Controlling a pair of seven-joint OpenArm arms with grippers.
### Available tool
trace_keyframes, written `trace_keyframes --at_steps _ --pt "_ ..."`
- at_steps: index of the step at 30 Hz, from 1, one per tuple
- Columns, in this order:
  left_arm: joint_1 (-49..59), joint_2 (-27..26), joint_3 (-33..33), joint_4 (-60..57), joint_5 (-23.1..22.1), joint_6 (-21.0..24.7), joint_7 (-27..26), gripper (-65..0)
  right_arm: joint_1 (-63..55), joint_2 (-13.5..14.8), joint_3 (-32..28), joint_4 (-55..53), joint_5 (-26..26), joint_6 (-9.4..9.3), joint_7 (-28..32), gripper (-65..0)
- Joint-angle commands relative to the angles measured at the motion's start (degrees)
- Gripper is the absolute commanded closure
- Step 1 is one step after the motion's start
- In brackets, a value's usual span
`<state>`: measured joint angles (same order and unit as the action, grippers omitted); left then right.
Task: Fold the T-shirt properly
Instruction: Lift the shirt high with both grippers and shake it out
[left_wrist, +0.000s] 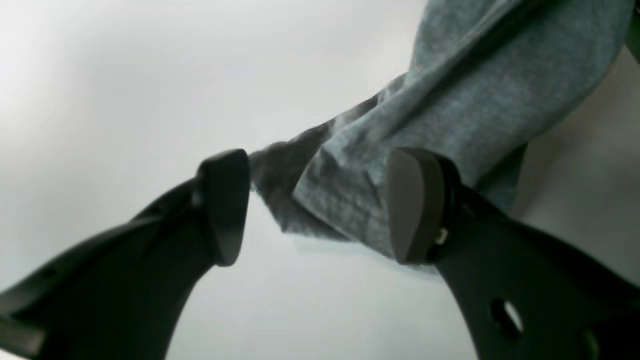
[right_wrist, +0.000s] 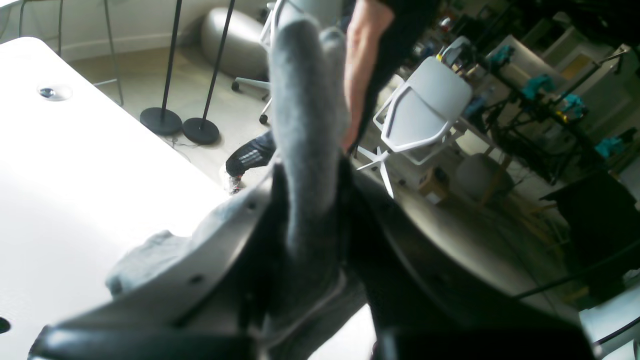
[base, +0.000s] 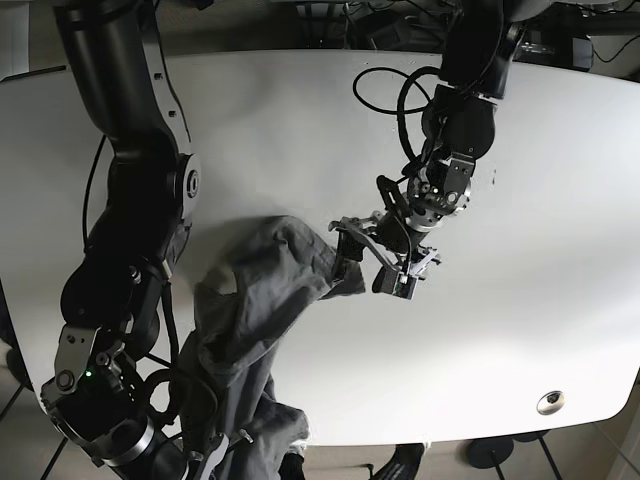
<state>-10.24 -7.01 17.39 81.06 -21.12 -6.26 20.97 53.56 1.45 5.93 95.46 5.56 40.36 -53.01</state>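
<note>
Presently the shirt (base: 262, 290) is being spread: right gripper (right_wrist: 310, 240) clamps bunched cloth off the table's (base: 300, 130) near edge, left gripper (left_wrist: 317, 205) gapes around a corner and must close next.

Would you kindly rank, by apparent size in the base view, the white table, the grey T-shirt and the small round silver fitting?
1. White table
2. Grey T-shirt
3. Small round silver fitting near the table's corner, clearly smallest.

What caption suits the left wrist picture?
Open left claw straddling a bunched corner of the grey T-shirt.
</note>
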Motion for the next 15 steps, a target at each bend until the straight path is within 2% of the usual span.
trace_keyframes --at_steps 1,5,8,10,12,15 --pt "-4.13 0.02 2.00 -2.42 -0.55 -0.29 -1.59 -39.7 2.48 0.08 0.00 0.85 0.64 -0.36 2.07 -2.2" --pt "-10.38 0.02 7.10 -9.98 -0.55 -1.52 -1.59 -39.7 2.48 0.08 0.18 0.85 0.64 -0.36 2.07 -2.2" --pt "-13.54 0.19 9.73 -15.17 -0.81 -7.14 -2.38 -39.6 2.84 0.08 0.35 0.85 0.64 -0.36 2.07 -2.2" --pt "-14.24 0.46 10.35 -18.07 -0.81 -10.05 -4.84 -39.6 3.36 0.08 0.35 0.94 0.64 -0.36 2.07 -2.2" --pt "-14.24 0.90 10.44 -19.91 -0.55 -10.40 -7.21 -39.6 4.24 0.08 0.35 2.43 0.64 -0.36 2.07 -2.2" --pt "-14.07 0.90 10.44 -20.27 -0.55 -10.49 -7.57 -39.6 4.24 0.08 0.35 5.59 0.64 -0.36 2.07 -2.2"
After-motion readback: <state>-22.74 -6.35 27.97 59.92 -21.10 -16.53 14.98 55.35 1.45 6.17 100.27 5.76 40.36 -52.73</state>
